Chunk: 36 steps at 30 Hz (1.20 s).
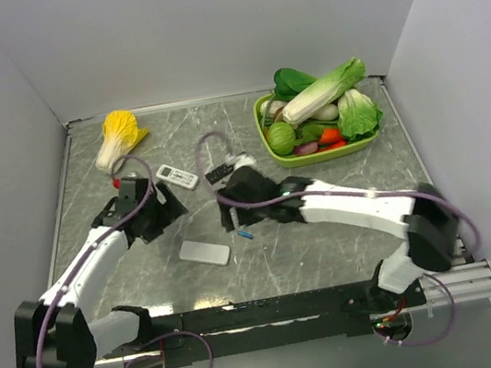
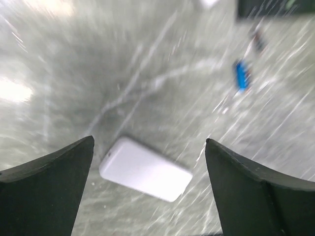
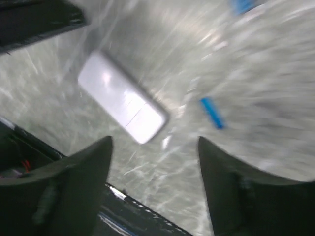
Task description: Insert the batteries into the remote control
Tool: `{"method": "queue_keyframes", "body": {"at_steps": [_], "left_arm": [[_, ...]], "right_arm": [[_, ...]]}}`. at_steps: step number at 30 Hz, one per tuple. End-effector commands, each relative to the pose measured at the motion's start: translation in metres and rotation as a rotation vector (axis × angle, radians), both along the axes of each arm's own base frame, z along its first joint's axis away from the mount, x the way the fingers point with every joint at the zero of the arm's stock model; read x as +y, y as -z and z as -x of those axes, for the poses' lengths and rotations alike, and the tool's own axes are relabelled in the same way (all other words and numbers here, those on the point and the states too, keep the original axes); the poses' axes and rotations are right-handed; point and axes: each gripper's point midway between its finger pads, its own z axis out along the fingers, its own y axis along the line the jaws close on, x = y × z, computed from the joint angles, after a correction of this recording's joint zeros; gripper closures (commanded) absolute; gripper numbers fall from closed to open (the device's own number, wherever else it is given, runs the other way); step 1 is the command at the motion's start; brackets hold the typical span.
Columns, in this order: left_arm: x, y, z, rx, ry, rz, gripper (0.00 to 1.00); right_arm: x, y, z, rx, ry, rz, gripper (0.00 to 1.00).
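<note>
Left to right. My left gripper (image 2: 148, 142) hangs just left of and beyond the remote control (image 1: 205, 252). Its fingers are spread, nothing is between them, and its camera looks down at a slant on the white body. The remote control lies flat on the table (image 1: 330, 245) with its plain back up, which I judge is the side I need for reaching the battery compartment. A faint seam crosses it in the right wrist view. Just right of the remote lies one blue battery (image 1: 246, 234), loose on the table and touching nothing. A second blue smear (image 3: 242, 6) sits farther out, too blurred to name. My right gripper (image 3: 153, 140) hovers above that battery, its fingers parted and empty, and I judge it ready for a pick. Beyond the remote control lie a smaller white remote (image 1: 177, 176) and a black remote (image 1: 219, 173). A vegetable basket (image 1: 265, 134) stands well to the right of it.
</note>
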Motion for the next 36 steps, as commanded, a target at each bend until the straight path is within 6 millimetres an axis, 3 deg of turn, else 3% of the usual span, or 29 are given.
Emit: {"method": "queue_keyframes", "body": {"at_steps": [1,3,4,6,7,11,12,13,16,20,26,31,36], "left_arm": [[0.029,-0.054,-0.018,-0.150,-0.110,-0.049,0.01],[0.040,-0.077,-0.018,-0.223,-0.157,-0.061,0.03],[0.044,-0.090,-0.018,-0.254,-0.178,-0.065,0.03],[0.057,-0.116,-0.014,-0.336,-0.234,-0.082,0.03],[0.061,-0.130,-0.013,-0.375,-0.254,-0.085,0.03],[0.086,-0.174,0.008,-0.504,-0.351,-0.115,0.03],[0.096,-0.192,0.017,-0.566,-0.396,-0.116,0.03],[0.101,-0.199,0.023,-0.595,-0.420,-0.114,0.03],[0.120,-0.225,0.048,-0.703,-0.509,-0.105,0.03],[0.144,-0.255,0.088,-0.870,-0.604,-0.082,0.03],[0.171,-0.255,0.127,-0.930,-0.693,-0.127,0.03],[0.176,-0.250,0.142,-0.928,-0.721,-0.114,0.03],[0.175,-0.244,0.140,-0.911,-0.719,-0.114,0.03]], "right_arm": [[-0.088,-0.064,-0.036,-0.220,0.173,0.037,0.08],[-0.117,-0.078,-0.040,-0.259,0.226,0.042,0.01],[-0.149,-0.090,-0.044,-0.291,0.306,0.046,0.00],[-0.182,-0.105,-0.045,-0.338,0.391,0.051,0.00],[-0.214,-0.120,-0.042,-0.390,0.483,0.049,0.00],[-0.281,-0.151,-0.023,-0.515,0.697,0.029,0.00],[-0.290,-0.152,-0.019,-0.541,0.718,0.032,0.00],[-0.302,-0.164,-0.010,-0.590,0.744,-0.001,0.00],[-0.329,-0.173,0.007,-0.667,0.816,-0.009,0.00],[-0.349,-0.178,0.020,-0.758,0.841,-0.004,0.00],[-0.360,-0.184,0.030,-0.845,0.819,0.001,0.00],[-0.357,-0.181,0.030,-0.859,0.784,0.007,0.01],[-0.356,-0.181,0.029,-0.880,0.786,-0.021,0.00]]}}
